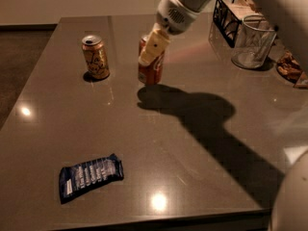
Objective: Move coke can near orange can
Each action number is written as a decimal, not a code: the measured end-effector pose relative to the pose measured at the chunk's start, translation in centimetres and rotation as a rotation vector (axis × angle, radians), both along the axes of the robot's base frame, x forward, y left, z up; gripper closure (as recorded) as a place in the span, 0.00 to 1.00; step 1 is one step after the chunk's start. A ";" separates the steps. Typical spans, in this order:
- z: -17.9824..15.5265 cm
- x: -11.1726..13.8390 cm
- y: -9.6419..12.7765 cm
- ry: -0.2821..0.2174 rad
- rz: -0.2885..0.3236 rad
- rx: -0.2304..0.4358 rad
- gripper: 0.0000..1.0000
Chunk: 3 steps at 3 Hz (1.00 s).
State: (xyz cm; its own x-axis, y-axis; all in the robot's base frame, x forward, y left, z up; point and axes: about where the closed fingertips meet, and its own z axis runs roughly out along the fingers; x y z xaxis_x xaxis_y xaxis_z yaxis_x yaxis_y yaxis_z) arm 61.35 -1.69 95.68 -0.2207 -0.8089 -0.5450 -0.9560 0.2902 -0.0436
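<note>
I have the red drink can with a white logo and silver top (153, 73) in the two-finger gripper (150, 59). One pale finger (154, 47) lies across the front of the can and the other is hidden behind it, so I judge the pincer is closed on the can's upper half. The can is upright above the grey table (202, 177), just to the right of the golden-orange can with pale swirly markings (95, 57). They are near but do not touch.

Its base hangs a little above the table. I think this can is light and has thin walls, smooth and a bit slippery, so a hard squeeze can dent it. A hold across the middle of the body seems best to me.
</note>
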 end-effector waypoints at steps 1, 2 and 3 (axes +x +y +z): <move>-0.1 1.8 3.2 -0.004 -0.009 0.014 1.00; -0.4 2.9 5.9 -0.005 -0.015 0.010 1.00; -1.4 3.8 8.0 -0.006 -0.040 -0.028 0.82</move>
State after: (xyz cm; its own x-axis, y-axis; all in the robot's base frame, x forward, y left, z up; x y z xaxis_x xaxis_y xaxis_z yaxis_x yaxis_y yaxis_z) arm 65.12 6.28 94.31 -0.2501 -0.8144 -0.5236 -0.9434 0.3267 -0.0575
